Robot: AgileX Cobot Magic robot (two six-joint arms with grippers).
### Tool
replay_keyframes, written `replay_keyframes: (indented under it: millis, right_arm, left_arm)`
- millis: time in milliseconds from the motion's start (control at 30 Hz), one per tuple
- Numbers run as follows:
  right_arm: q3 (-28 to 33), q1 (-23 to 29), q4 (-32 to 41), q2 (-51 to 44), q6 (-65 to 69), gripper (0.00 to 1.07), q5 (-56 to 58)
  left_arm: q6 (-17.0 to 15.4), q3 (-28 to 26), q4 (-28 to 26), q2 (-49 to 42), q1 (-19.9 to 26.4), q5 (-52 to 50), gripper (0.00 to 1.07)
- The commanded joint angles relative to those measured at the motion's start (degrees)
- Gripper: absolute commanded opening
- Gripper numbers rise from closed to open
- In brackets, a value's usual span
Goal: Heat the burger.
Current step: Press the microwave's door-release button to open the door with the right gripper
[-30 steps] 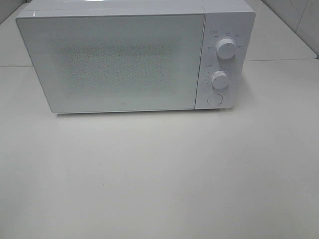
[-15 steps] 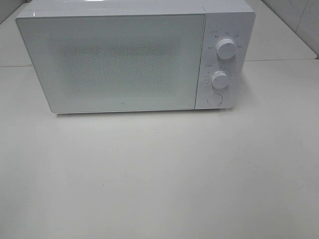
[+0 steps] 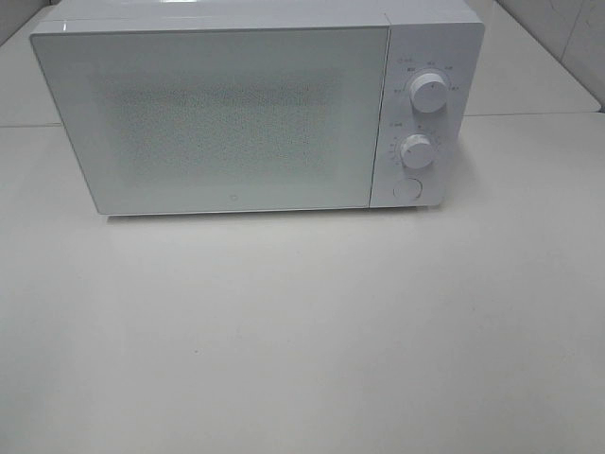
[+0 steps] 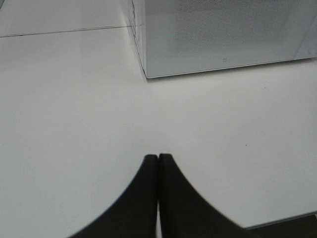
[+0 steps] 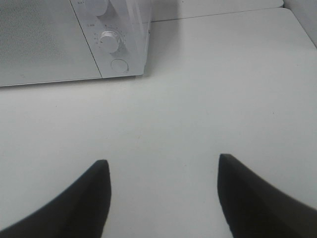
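Observation:
The burger is out of view in every frame. A white microwave [image 3: 246, 109] stands at the back of the table with its frosted door [image 3: 213, 118] closed. Neither arm shows in the high view. In the left wrist view my left gripper [image 4: 158, 157] is shut, its black fingertips pressed together above bare table, short of the microwave's corner [image 4: 144, 74]. In the right wrist view my right gripper [image 5: 163, 166] is open, with nothing between its fingers [image 5: 101, 171], and the microwave's control panel [image 5: 111, 42] lies ahead of it.
The panel on the microwave's right side carries two knobs [image 3: 428, 94] [image 3: 415, 150] and a round button [image 3: 406, 189]. The white table [image 3: 302, 331] stretches in front of the oven. A seam in the tabletop [image 4: 64, 31] runs behind the microwave.

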Motion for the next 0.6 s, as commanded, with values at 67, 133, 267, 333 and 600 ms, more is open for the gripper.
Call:
replay_keyframes:
  millis: [67, 133, 267, 333, 600]
  right_arm:
    - [0.0, -0.34, -0.23, -1.6, -0.92, 0.59, -0.52]
    - [0.0, -0.34, -0.23, -1.6, -0.92, 0.59, -0.52]
    - [0.0, -0.34, -0.23, -1.6, -0.92, 0.59, -0.52]
    - [0.0, -0.34, -0.23, -1.6, -0.92, 0.59, -0.63]
    - [-1.03, -0.34, -0.23, 1.55, -0.86, 0.59, -2.58]
  left_arm:
    - [0.0, 0.17, -0.11, -1.09, 0.11, -0.74, 0.0]
    - [0.0, 0.17, -0.11, -1.09, 0.11, -0.74, 0.0]
    - [0.0, 0.17, -0.11, -1.09, 0.11, -0.74, 0.0]
    - [0.0, 0.17, -0.11, -1.09, 0.11, -0.74, 0.0]
    - [0.0, 0.17, -0.11, -1.09, 0.11, -0.74, 0.0]
